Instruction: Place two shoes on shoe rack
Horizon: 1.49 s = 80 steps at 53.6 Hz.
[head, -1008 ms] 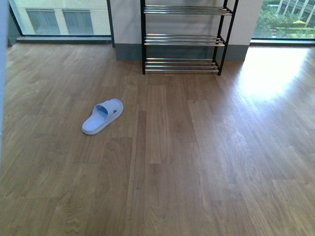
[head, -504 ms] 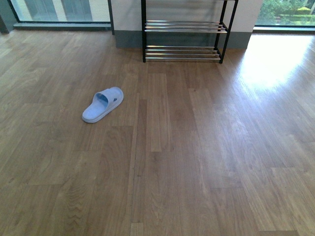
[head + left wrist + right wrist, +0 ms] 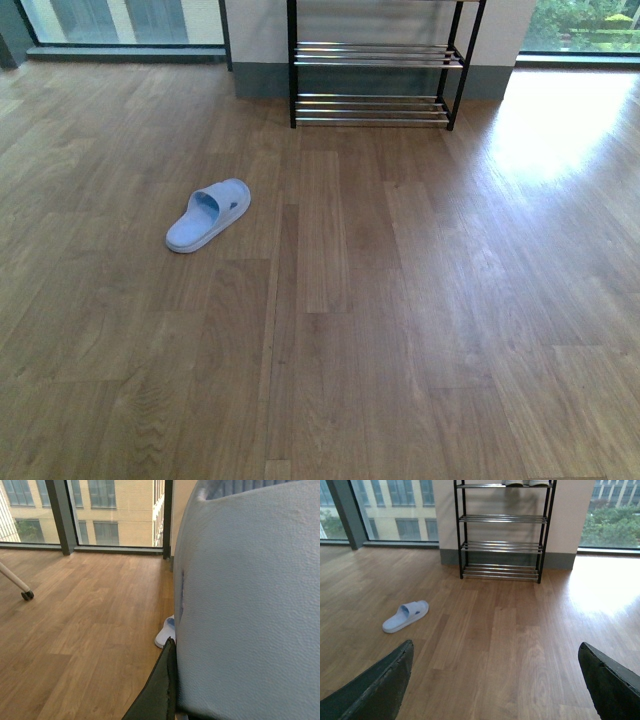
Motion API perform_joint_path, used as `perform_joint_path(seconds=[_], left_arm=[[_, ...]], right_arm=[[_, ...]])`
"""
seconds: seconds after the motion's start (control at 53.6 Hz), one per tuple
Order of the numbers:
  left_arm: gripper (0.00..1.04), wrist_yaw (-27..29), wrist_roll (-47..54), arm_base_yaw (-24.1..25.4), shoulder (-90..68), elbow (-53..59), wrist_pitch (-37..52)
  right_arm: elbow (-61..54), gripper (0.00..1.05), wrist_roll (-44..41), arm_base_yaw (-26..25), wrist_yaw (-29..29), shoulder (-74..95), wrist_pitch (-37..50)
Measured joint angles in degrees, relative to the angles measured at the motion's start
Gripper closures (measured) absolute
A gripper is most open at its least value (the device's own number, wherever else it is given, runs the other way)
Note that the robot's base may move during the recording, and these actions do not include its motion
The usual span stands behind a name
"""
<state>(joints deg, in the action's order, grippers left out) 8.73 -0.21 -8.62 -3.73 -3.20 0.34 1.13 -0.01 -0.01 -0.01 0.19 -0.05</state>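
Spanning the scene, we see a plank wood floor point(image 3: 400, 300). At its far end stands the black-framed rack point(image 3: 370, 60) with chrome rods. One pale blue, pebbled slide point(image 3: 250, 605) is clamped in our left gripper point(image 3: 165, 695). Its mate point(image 3: 208, 215) lies on the floor, well ahead and left of our splayed, empty right gripper point(image 3: 495, 644).

2 slides point(image 3: 208, 214) point(image 3: 250, 605), 1 shoe rack point(image 3: 370, 55), 2 white-soled shoes point(image 3: 526, 482).
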Motion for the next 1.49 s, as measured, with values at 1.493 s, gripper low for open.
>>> perform_joint_path(seconds=[1.493], left_arm=[[1.03,0.02,0.0,0.02,0.0,0.04,-0.04]], right_arm=[[0.0,0.09,0.0,0.0,-0.13,0.0,-0.02]])
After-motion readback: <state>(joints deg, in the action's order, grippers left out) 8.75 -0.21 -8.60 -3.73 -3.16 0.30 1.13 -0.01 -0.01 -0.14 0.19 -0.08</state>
